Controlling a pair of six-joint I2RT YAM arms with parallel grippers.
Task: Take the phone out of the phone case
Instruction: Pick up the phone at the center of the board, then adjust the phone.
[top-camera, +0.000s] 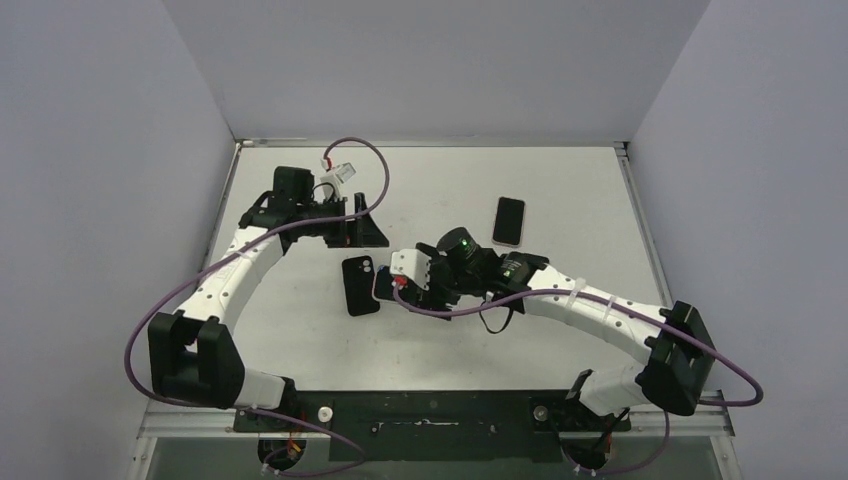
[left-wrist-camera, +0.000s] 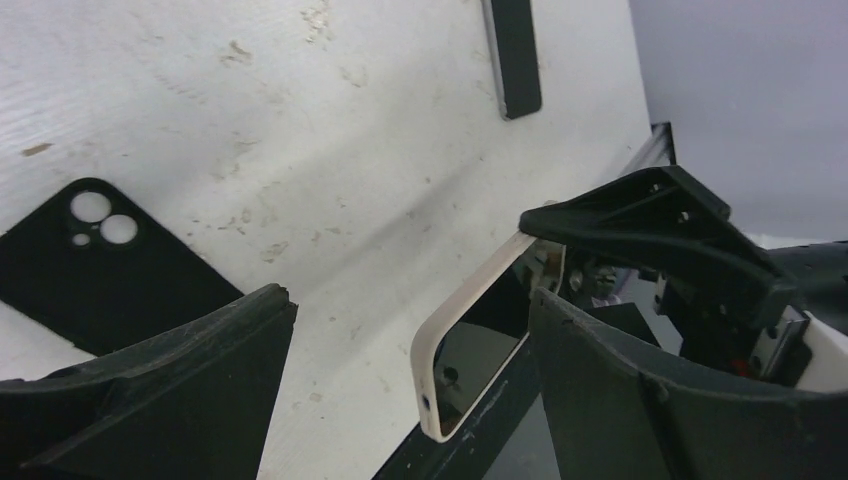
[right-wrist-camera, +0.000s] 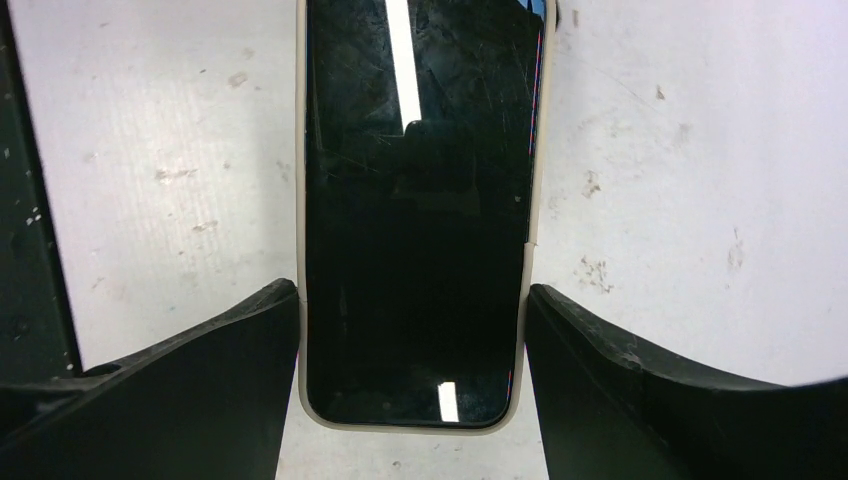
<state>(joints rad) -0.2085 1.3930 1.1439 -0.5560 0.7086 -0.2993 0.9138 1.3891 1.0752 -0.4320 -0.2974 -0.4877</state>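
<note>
Phones: two. Far phone (top-camera: 508, 221) flat on table (top-camera: 560, 180), right of centre; cased phone (right-wrist-camera: 415, 200) inside cream case (left-wrist-camera: 422, 380).
Cases: two. Cream case around cased phone; black case (top-camera: 361, 286) flat near centre, table showing through camera holes.
Arms: two, left arm (top-camera: 235, 270), right arm (top-camera: 590, 310).
Grippers: two, left gripper (left-wrist-camera: 410, 300), right gripper (right-wrist-camera: 412, 295).
Purple cables (top-camera: 150, 325): two, one per arm.

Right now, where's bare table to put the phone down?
Free: near strip between black case and base rail; far-right corner beyond the loose phone. Crowded: centre, where the left end effector and right end effector meet at the cased phone.
</note>
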